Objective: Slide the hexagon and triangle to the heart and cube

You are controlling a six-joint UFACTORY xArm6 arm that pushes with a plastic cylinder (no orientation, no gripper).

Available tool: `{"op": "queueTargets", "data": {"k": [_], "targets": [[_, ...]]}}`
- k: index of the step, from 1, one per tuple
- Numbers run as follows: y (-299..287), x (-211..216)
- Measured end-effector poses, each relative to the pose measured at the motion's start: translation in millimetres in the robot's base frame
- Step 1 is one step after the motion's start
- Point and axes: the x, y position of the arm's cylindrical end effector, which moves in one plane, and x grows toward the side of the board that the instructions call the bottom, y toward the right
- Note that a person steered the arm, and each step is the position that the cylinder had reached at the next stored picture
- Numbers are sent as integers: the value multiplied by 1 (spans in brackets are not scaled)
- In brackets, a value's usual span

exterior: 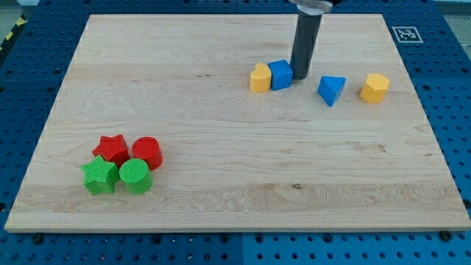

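A yellow heart and a blue cube sit touching each other at the view's upper middle. My tip rests right against the cube's right side. A blue triangle lies a short way to the right of my tip. A yellow hexagon lies further right, near the board's right edge.
A cluster sits at the view's lower left: a red star, a red cylinder, a green star and a green cylinder. The wooden board lies on a blue perforated table. A marker tag sits at the upper right.
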Motion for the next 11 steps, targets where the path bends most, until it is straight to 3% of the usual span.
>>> {"op": "queueTargets", "data": {"k": [3, 4, 5, 7, 8, 9, 11], "targets": [[-47, 13], [-22, -23], [58, -54], [229, -50], [243, -42], [223, 8], [76, 55]]}}
